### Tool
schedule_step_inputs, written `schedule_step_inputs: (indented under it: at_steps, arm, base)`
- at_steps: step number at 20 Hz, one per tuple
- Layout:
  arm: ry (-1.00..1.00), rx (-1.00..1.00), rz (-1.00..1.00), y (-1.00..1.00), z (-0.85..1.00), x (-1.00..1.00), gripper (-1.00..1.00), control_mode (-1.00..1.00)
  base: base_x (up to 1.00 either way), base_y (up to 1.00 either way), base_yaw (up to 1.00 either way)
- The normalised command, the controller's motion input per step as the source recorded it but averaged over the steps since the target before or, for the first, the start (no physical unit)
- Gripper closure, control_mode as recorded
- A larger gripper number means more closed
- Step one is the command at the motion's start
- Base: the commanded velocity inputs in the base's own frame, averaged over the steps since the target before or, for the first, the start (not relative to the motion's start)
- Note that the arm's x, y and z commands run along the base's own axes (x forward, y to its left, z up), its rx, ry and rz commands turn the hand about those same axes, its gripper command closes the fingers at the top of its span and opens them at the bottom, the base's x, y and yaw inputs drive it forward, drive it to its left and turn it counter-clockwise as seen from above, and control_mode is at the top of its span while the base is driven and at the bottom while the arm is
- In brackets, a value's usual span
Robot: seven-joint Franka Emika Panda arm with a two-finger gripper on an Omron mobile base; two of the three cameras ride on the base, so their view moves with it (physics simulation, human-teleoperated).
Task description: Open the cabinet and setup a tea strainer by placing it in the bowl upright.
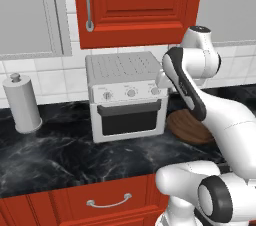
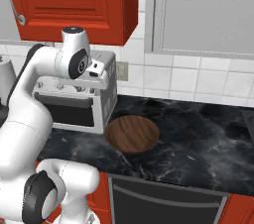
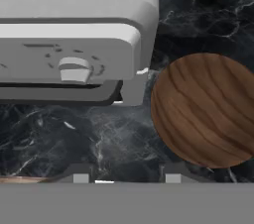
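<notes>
Above the toaster oven (image 1: 127,95) your red cabinet (image 1: 137,5) is shut, its silver bar handle (image 1: 88,0) untouched, so by my reading nothing of the task is done yet. You cannot see the tea strainer, presumably behind that door, while the empty bowl (image 2: 132,134) waits on the table (image 2: 198,129) beside the oven. Your pincer (image 3: 124,178) hangs over the table holding nothing, tips apart.

The cabinet (image 1: 145,5) is smooth red with a shiny metal handle (image 1: 88,0). The bowl (image 2: 132,134) is dark brown wood with stripy grain. The counter (image 2: 198,129) looks like shiny black stone with white veins. The toaster oven (image 1: 127,95) looks like dull grey metal
</notes>
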Motion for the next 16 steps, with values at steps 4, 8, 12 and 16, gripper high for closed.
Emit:
schedule_step_inputs:
  at_steps: [4,8,12,16]
  arm:
    - [-0.1,0.0,0.0,0.18,0.07,-0.12,-1.0,-1.0]
    - [-0.36,-0.01,0.0,0.53,0.85,-0.09,-1.0,-1.0]
    - [-0.5,-0.1,0.0,0.64,1.0,-0.16,-1.0,-1.0]
    - [-0.45,-0.21,0.0,0.79,1.0,-0.15,-1.0,-1.0]
  base:
    - [0.0,0.0,0.0]
    - [0.0,0.0,0.0]
    - [0.0,0.0,0.0]
    - [0.0,0.0,0.0]
